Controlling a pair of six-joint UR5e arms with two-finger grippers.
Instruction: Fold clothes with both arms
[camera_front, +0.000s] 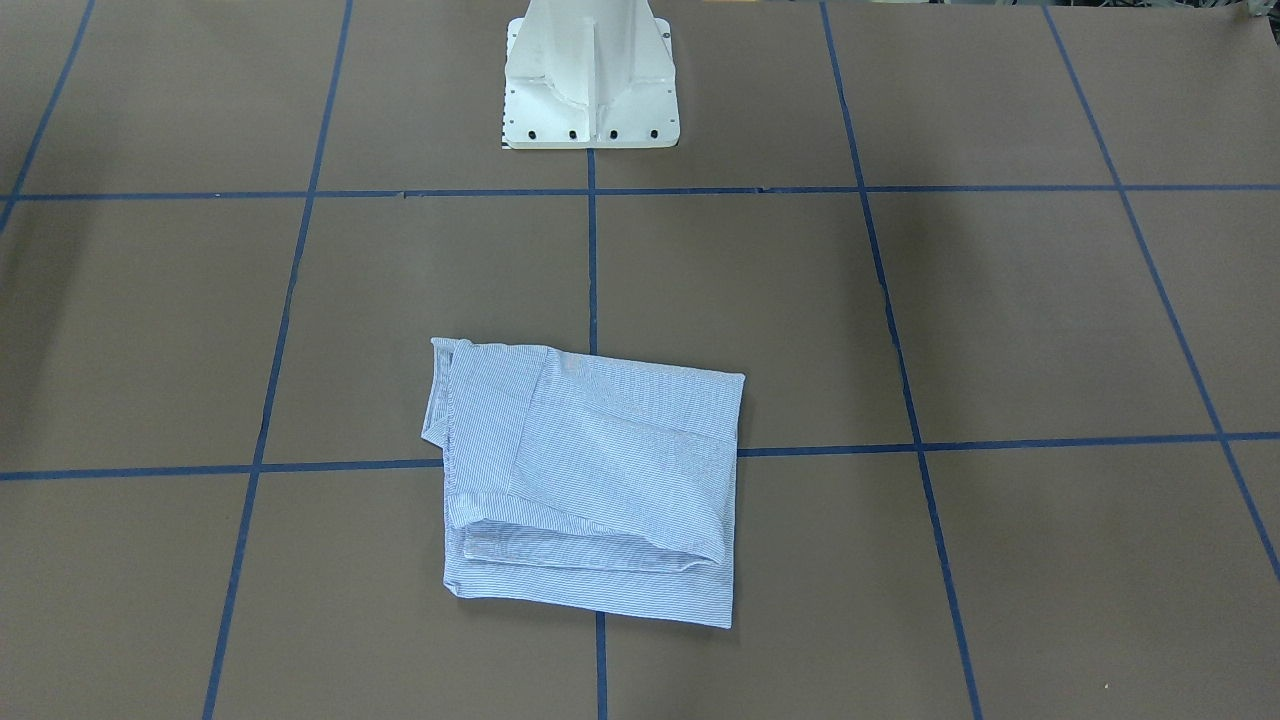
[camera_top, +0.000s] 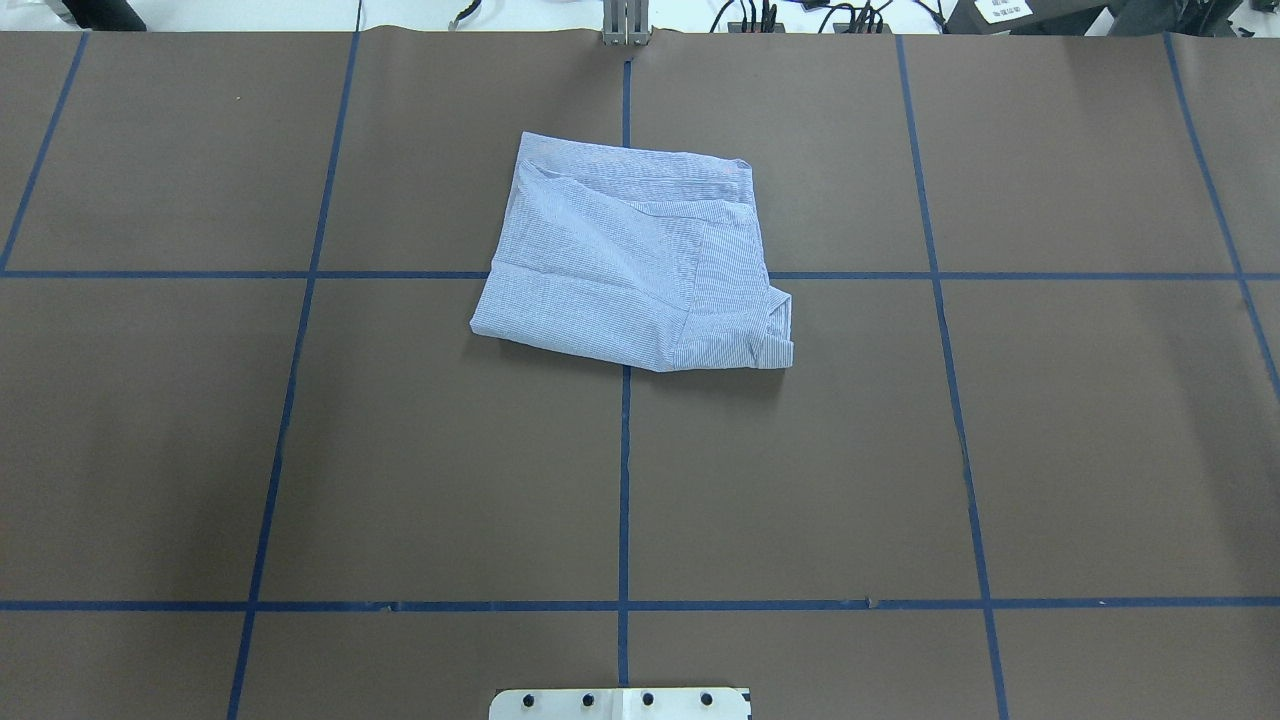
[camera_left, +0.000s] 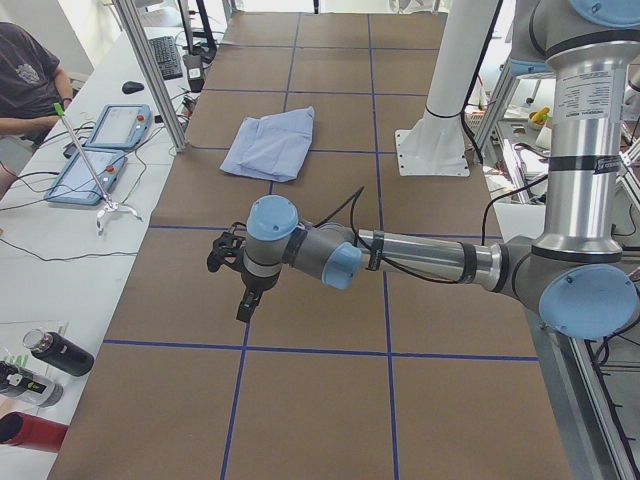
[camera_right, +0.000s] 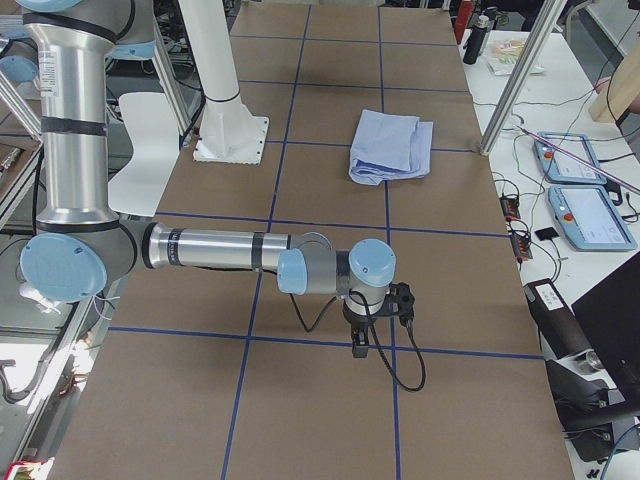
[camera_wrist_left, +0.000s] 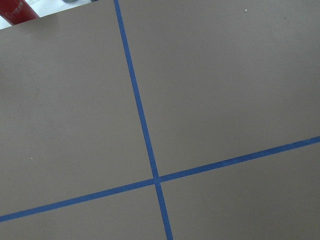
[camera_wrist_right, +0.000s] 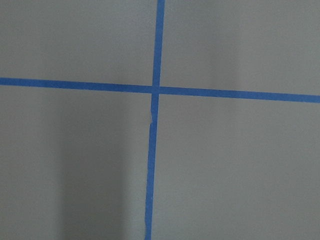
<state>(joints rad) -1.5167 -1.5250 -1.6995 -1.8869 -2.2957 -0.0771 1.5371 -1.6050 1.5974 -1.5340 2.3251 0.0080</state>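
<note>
A light blue, finely white-striped cotton shirt (camera_top: 630, 265) lies folded into a rough rectangle on the brown paper-covered desk (camera_top: 450, 480), which thin blue tape lines (camera_top: 623, 480) mark into a grid. In the overhead view the shirt (camera_front: 590, 480) sits in the half of the desk far from the robot, straddling the centre tape line and covering its crossing with the far cross line. The layers are stacked unevenly. One folded edge, a cuff or the collar, I cannot tell which, sticks out at the corner nearest the robot's right. The white metal pedestal base (camera_front: 590, 80) stands at the robot's edge of the desk, well apart from the shirt (camera_left: 270, 145).

The silver-grey tubular left arm (camera_left: 420, 255) with light blue joint caps reaches level over the desk's left end. Its black two-finger left hand (camera_left: 244, 312) points down above bare paper, far from the shirt. Whether it is released or clenched cannot be told from this side view; nothing hangs from it. The matching right arm (camera_right: 220, 250) stretches over the opposite end, its black right hand (camera_right: 361, 345) also pointing down over bare paper, well away from the shirt (camera_right: 390, 145); its state cannot be told either.

Both wrist views show only brown paper and crossing tape, with a red bottle (camera_wrist_left: 17, 10) at one corner of the left one. A seated person (camera_left: 25, 75) and two blue-edged tablets (camera_left: 105, 125) are at a white side bench.
</note>
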